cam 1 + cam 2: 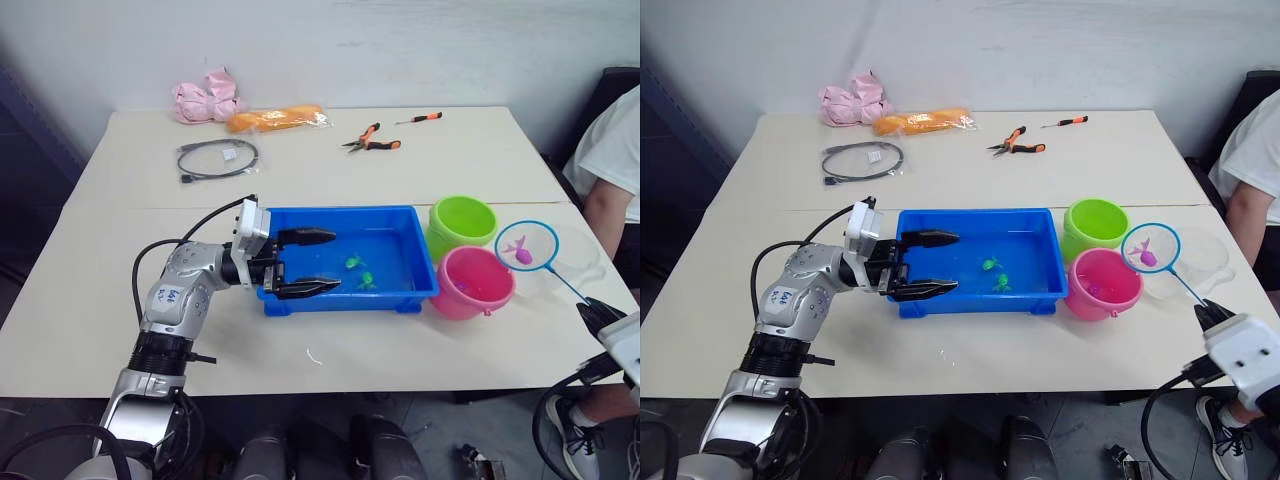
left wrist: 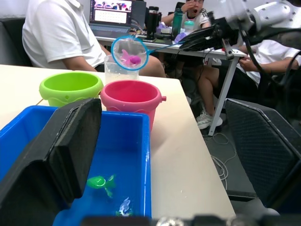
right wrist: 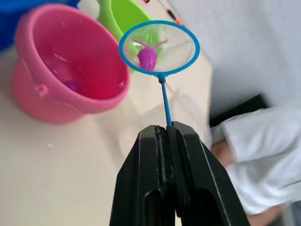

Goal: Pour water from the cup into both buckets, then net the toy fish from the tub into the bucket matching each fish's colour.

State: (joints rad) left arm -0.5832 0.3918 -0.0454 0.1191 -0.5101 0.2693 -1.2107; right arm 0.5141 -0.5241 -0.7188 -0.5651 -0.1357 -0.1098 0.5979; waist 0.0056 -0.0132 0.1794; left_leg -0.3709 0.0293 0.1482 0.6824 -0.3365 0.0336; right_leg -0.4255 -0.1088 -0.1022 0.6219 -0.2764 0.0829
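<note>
The right gripper is clamped tight on the thin handle of the net, whose blue hoop stands out ahead of the fingertips and cradles a pink fish. Just beyond and below the hoop sits the pink bucket, holding water and a small pink shape on its bottom that is too blurred to make out; the green bucket stands right behind it, farther from the gripper. From the head camera the hoop hangs beside the pink bucket's rim, not over its mouth, and above the clear cup, which rests on the tabletop between the bucket and a seated person.

Across the scene the left gripper is spread wide — one finger above the blue tub, the other along its near rim — and holds nothing. Two green fish lie in the tub's water a little way ahead of those fingertips, with both buckets just past the tub's far end.

At the far side of the tabletop, well away from either gripper — a coiled cable, pliers, a screwdriver, an orange packet and a pink bundle.
</note>
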